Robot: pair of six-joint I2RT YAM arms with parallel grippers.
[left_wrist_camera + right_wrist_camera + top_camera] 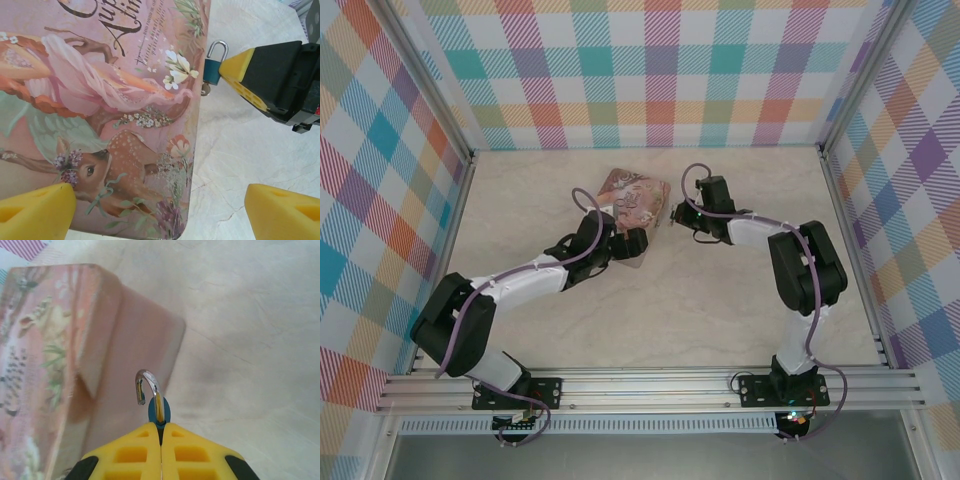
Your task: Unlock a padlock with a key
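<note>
The padlock (213,70), blue with a silver shackle, sits at the right edge of the pink pictured tin (100,100). My right gripper (161,426) is shut on its blue body (159,412). The shackle (149,382) curves left, and its free end hangs clear of the body. A small grey metal piece (205,90), which looks like the key, shows just under the padlock. My left gripper (157,215) is open wide with nothing gripped, one finger (35,212) over the tin's lid and the other finger (282,212) over the table. From above, the left gripper (623,240) is at the tin's near side and the right gripper (682,212) at its right.
The tin (632,203) lies mid-table on a pale marble top (720,300). Checked walls (660,70) close in the back and both sides. A metal rail (650,385) with the arm bases runs along the near edge.
</note>
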